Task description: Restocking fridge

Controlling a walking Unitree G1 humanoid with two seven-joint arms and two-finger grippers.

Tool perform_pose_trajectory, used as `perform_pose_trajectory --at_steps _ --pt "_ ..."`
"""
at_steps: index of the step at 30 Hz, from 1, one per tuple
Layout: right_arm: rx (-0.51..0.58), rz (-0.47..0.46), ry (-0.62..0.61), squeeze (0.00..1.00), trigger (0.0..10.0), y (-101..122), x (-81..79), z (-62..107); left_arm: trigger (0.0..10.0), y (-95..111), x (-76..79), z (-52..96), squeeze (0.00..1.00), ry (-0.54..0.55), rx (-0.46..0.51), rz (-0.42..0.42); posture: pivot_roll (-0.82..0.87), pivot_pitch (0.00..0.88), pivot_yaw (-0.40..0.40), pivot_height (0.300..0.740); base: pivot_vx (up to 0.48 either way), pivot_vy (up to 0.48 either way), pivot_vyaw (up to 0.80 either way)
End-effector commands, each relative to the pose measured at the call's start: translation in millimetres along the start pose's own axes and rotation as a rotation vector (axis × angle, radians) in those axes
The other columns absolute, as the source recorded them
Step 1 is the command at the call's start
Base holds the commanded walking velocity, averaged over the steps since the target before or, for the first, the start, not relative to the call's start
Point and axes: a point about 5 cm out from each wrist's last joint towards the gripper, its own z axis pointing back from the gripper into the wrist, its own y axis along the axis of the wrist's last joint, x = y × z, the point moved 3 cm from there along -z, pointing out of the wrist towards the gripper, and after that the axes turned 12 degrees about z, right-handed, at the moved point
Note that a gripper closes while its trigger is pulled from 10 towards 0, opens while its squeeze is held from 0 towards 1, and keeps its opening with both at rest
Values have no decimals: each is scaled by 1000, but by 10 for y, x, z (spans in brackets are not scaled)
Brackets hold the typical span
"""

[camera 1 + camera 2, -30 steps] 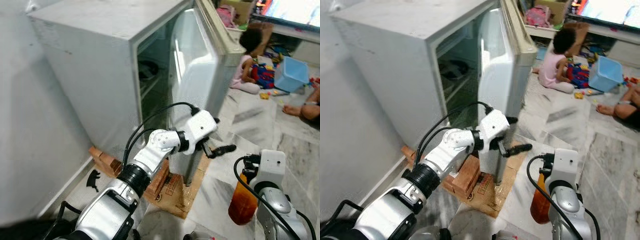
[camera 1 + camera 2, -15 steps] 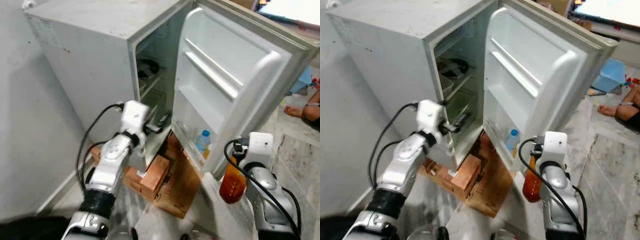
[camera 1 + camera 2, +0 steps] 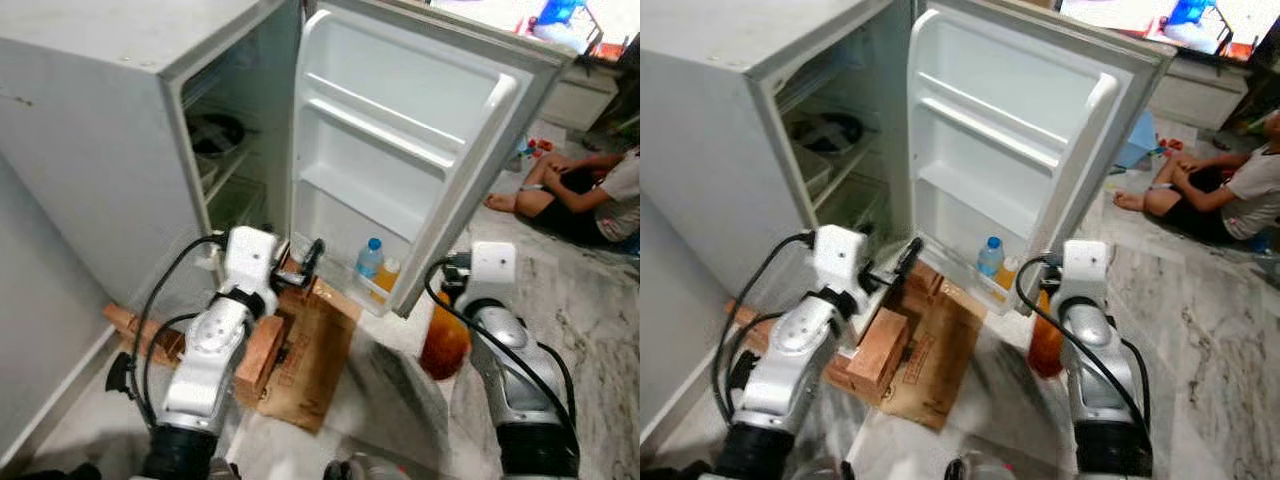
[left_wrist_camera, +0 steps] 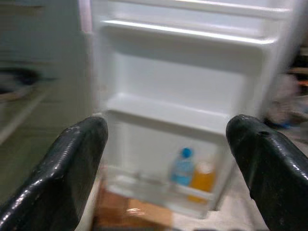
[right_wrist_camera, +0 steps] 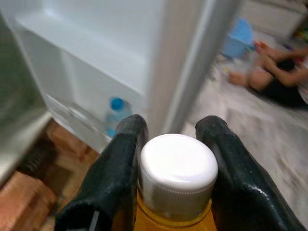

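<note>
Fridge door open, orange bottle held ready for restocking.

Right gripper [image 5: 168, 144] clamped the white-capped orange bottle [image 3: 443, 335] by the neck, upright, just outside the open fridge door [image 3: 410, 150], likely bound for the bottom door shelf [image 3: 970, 280] beside the blue-capped water bottle [image 3: 369, 259]. Left gripper [image 4: 166, 144] was spread wide and empty, arm bent low, pointing at the door's inside.

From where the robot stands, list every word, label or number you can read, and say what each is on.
None can be read.
Cardboard: dark print, too blurred to read.
Water bottle: label too small.
Orange bottle in the right gripper: no label legible.
Fridge: no readable marks.
</note>
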Motion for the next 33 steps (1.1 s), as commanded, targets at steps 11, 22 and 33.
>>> perform_pose_trajectory --at_steps 11,22,33 --pt "60 -10 68 0 10000 63 -93 26 10000 26 7 -37 0 21 -2 -14 24 0 -50 740 0 -414 0" --pt "176 18 148 0 10000 269 -219 18 10000 33 -140 -29 0 116 3 -66 32 0 -50 740 219 -341 0" --pt "206 20 185 0 10000 281 -269 47 10000 46 -225 -53 0 174 2 -114 29 0 -48 740 479 0 0"
